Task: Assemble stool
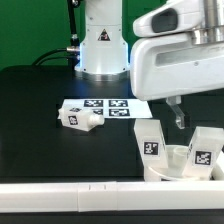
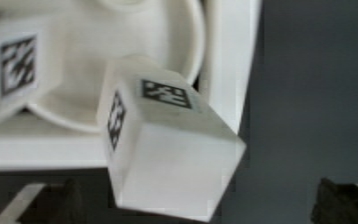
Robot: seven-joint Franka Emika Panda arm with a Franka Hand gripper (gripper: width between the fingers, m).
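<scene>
- Looks like it's working through the leg-fitting part. The seat (image 1: 172, 168) is sitting on the table (image 1: 30, 150) at the exterior view's near right, with the left leg (image 1: 151, 140) and the right leg (image 1: 203, 146) standing up in it.
- The loose leg (image 1: 80, 120) is lying on its side just beside the marker board (image 1: 105, 106), further to the exterior view's left and well apart from the seat.
- The pincer (image 1: 178, 120) is hanging wide open over the seat, gripping nothing.
- In the wrist view one standing leg (image 2: 167, 150) is sitting in the gap between the fingertips (image 2: 25, 205), and nothing seems to be touching it. I can't tell which of the two legs it is.
- My guess for the next move: it's either closing on that leg to seat it properly, or lifting off to fetch the loose one. Either way it's needing a square, centred approach so it isn't knocking a leg over.
</scene>
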